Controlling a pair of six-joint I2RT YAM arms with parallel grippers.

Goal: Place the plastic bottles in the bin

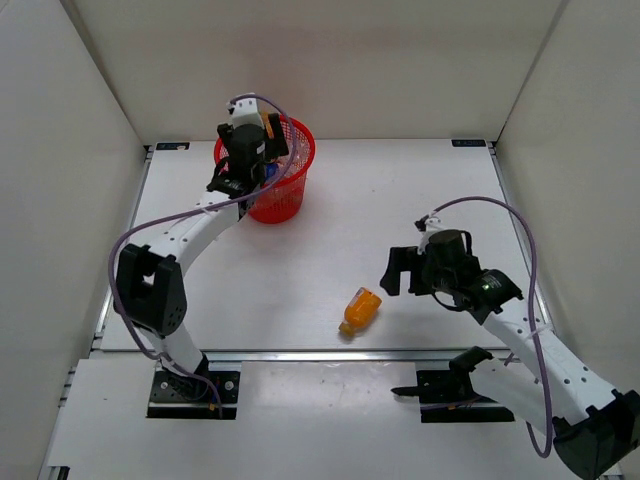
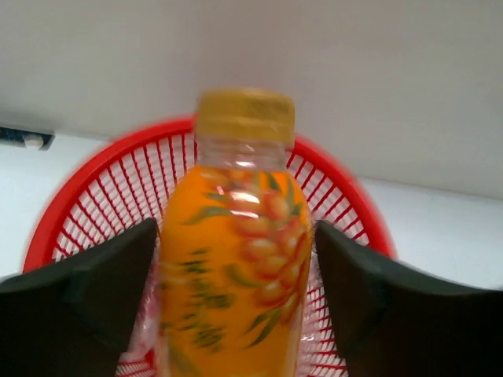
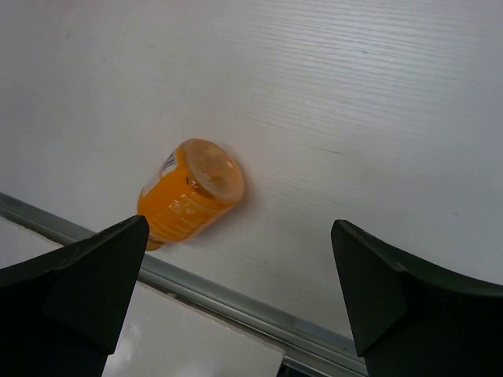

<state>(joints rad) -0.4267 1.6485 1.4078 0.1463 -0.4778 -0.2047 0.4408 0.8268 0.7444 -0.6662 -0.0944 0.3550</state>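
I'm releasing the first orange bottle (image 2: 236,236), printed with fruit and topped by a yellow cap, upright from my left gripper (image 2: 234,263) over the mouth of the bin (image 1: 288,198). The bin is a round basket of red mesh standing at the far left of the table. The second orange bottle (image 1: 360,311) lies slanted on its side close to the near edge, about mid-table.

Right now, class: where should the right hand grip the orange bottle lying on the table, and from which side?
Probably mid-body, from above, straddling its width: the orange bottle lies on its side, base facing the open right hand.
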